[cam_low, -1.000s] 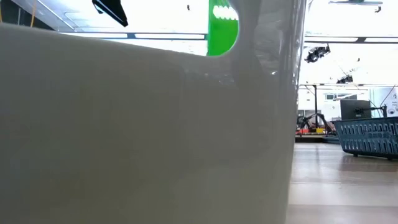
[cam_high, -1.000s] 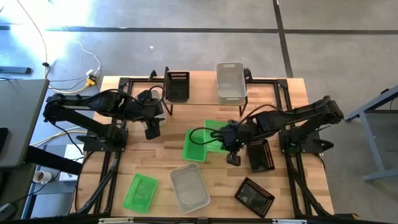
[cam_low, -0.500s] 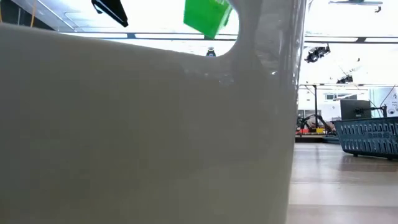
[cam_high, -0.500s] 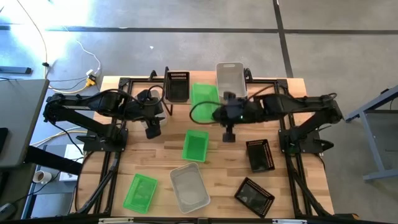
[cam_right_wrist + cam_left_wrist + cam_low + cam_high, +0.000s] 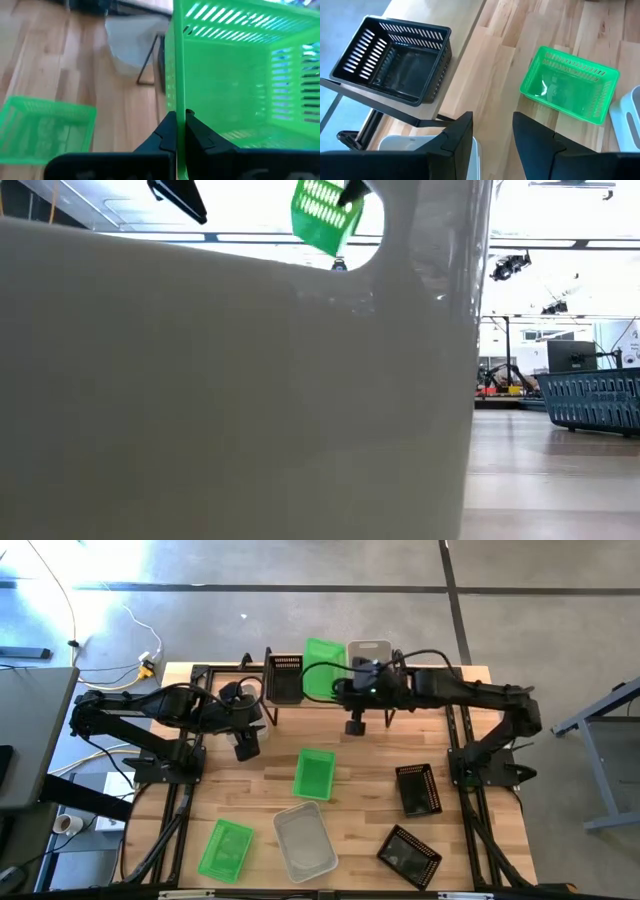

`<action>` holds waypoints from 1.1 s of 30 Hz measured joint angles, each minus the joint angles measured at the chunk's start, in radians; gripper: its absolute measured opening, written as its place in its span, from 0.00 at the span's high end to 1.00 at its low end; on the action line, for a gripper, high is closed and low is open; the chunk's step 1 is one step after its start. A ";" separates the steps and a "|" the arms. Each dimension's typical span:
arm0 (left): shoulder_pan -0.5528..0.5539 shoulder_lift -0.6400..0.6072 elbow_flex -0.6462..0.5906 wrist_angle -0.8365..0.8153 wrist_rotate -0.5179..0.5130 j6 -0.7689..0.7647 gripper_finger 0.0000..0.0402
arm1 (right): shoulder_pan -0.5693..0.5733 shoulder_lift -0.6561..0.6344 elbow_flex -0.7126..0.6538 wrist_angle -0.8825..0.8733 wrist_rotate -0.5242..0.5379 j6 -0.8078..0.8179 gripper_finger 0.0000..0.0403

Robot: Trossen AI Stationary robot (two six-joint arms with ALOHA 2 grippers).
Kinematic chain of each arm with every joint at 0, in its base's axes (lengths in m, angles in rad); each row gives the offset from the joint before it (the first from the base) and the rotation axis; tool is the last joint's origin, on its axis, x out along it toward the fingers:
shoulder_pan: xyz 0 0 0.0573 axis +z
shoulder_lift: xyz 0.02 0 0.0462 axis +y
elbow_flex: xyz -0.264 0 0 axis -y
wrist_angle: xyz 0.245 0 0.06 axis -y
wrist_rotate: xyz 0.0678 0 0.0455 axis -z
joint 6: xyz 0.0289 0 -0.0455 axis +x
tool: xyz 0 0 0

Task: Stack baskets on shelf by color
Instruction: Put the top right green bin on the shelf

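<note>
Right claw (image 5: 180, 125) clamped on wall of bright green perforated plastic basket (image 5: 322, 655), carried in the air over the middle of low light-wood shelf w/ thin black legs (image 5: 300, 698), between black perforated basket (image 5: 285, 677) at shelf's left end and translucent whitish basket (image 5: 372, 648) at its right. Grip is thin, on one wall only, so basket hangs off to one side and looks tilted in low view. Left claw (image 5: 492, 132) empty, fingers spread, parked near left end of shelf above the counter (image 5: 260, 790). Loose on counter: second green basket (image 5: 314, 774) mid-counter, third green basket (image 5: 226, 847) front-left, second whitish basket (image 5: 305, 841) front-centre, two more black baskets (image 5: 417, 789) on right side. Risks, as judgement: single-wall pinch could let basket swing or slip if arm jerks; tilted base could catch rim of a neighbour on the way down & shove it toward shelf edge; slot between neighbours looks snug, so off-centre drop may land half on a neighbour; letting go too high could bounce it off shelf. Can't tell exact height above shelf top.
</note>
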 joint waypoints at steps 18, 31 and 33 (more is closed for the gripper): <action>0.000 0.000 0.000 -0.004 0.008 -0.026 0.67 | -0.072 0.168 -0.001 -0.124 -0.013 -0.005 1.00; 0.000 0.000 0.000 -0.006 0.011 -0.026 0.67 | -0.119 0.216 -0.001 -0.115 -0.016 -0.035 1.00; 0.000 0.000 0.000 -0.006 0.014 -0.026 0.67 | -0.121 0.215 -0.001 -0.110 -0.015 -0.043 1.00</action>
